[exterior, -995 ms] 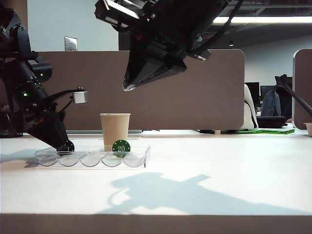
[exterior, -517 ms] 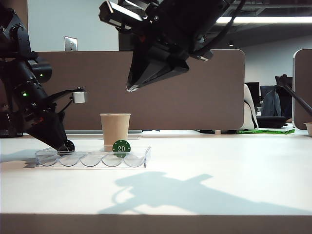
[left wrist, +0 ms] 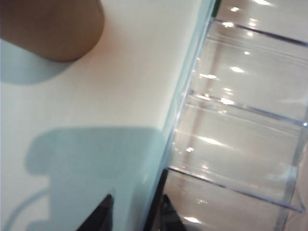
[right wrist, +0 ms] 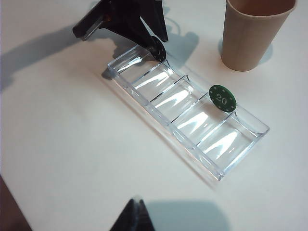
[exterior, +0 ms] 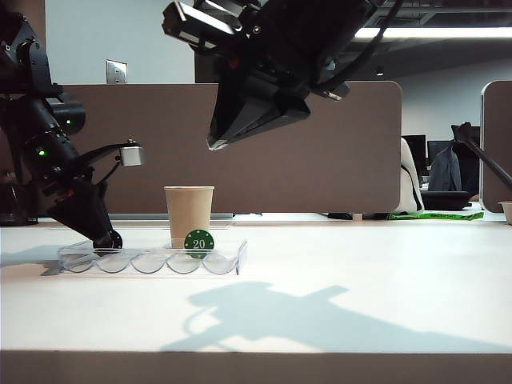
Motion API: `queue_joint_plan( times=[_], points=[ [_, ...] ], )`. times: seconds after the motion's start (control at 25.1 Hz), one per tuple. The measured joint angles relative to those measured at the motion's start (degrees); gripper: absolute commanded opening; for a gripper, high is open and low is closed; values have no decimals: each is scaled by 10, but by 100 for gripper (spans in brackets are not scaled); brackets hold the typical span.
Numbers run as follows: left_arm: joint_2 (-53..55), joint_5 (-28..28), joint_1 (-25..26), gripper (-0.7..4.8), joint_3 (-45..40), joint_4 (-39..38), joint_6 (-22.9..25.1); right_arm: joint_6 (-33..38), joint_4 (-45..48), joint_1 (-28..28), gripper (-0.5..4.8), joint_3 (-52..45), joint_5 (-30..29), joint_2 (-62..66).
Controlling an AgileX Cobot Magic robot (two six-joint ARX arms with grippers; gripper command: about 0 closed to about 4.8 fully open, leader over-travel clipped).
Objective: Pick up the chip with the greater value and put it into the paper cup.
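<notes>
The chip with the greater value [right wrist: 158,48], black with pale edge dots, stands on edge in the end slot of a clear tray [right wrist: 240,154], far from the paper cup [right wrist: 255,36] [exterior: 189,211]. My left gripper [right wrist: 155,42] [exterior: 108,238] reaches down at that end. Its dark fingers [left wrist: 102,215] stand apart astride the chip's thin dark edge [left wrist: 155,199], one finger close against it and a gap at the other. A green chip marked 20 [right wrist: 222,98] [exterior: 198,240] stands near the tray's other end. My right gripper [exterior: 210,145] [right wrist: 136,204] hangs shut and empty, high above the table.
The tan cup's base [left wrist: 53,29] stands just behind the tray [exterior: 152,261], near the green chip. A brown partition wall [exterior: 336,152] runs behind the white table [exterior: 360,272]. The right arm's shadow lies across the table's middle.
The left gripper's jaws have narrowed around the black chip at the tray's left end. The right arm drifted slightly to the right, then held still.
</notes>
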Motion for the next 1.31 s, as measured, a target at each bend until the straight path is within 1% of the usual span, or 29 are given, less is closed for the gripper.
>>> queue_joint_plan(
  times=[0.24,0.44,1.31],
  points=[
    [-2,2,0,128,31,-15,-2,0,0,0,-6,0,0,0],
    [-2,3,0,128,31,-34,-4,0,0,0,-6,0,0,0],
    [-2,4,0,119,30,-59,-4,0,0,0,-6,0,0,0]
  ],
)
